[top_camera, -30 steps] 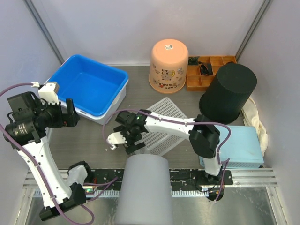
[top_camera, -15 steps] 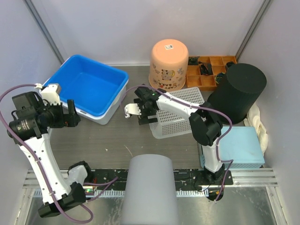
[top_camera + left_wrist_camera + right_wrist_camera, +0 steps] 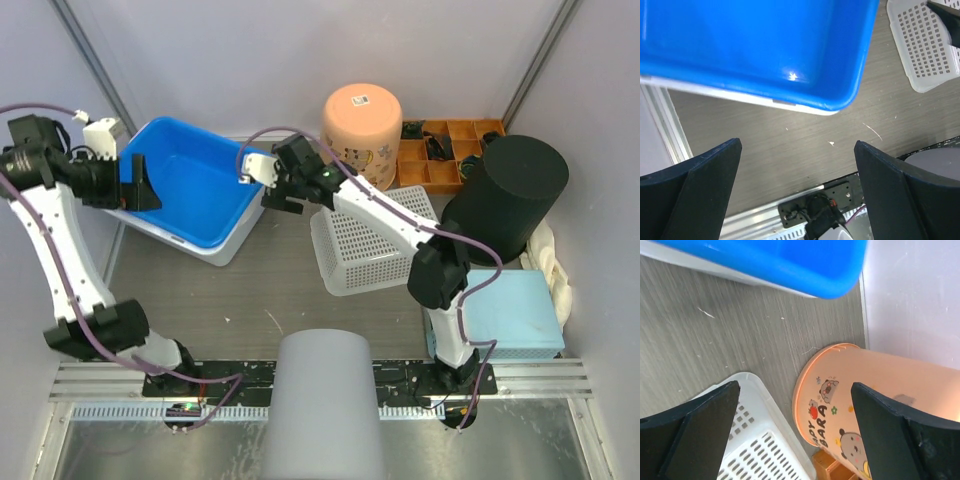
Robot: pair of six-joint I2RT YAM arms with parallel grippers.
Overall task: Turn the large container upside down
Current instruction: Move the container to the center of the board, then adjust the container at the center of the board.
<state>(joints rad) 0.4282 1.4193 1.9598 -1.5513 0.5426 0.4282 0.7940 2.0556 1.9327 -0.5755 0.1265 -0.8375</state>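
— Blue container [image 3: 195,180]: where does it sit?
— At ten o'clock on the worktop [image 3: 250,290], open side up, in the same spot as a second ago.
— And the left tool [image 3: 135,185]?
— It has climbed from nine o'clock to the container's left rim. Its jaws are spread wide and grip nothing.
— The right tool [image 3: 272,185]?
— Released too. A second ago it was over the white basket [image 3: 370,240] near centre. Now it hangs at the container's right rim, toward twelve o'clock.
— Has the basket moved?
— Yes, from centre toward two o'clock, near the peach bucket [image 3: 360,135] and the black bucket [image 3: 505,195].
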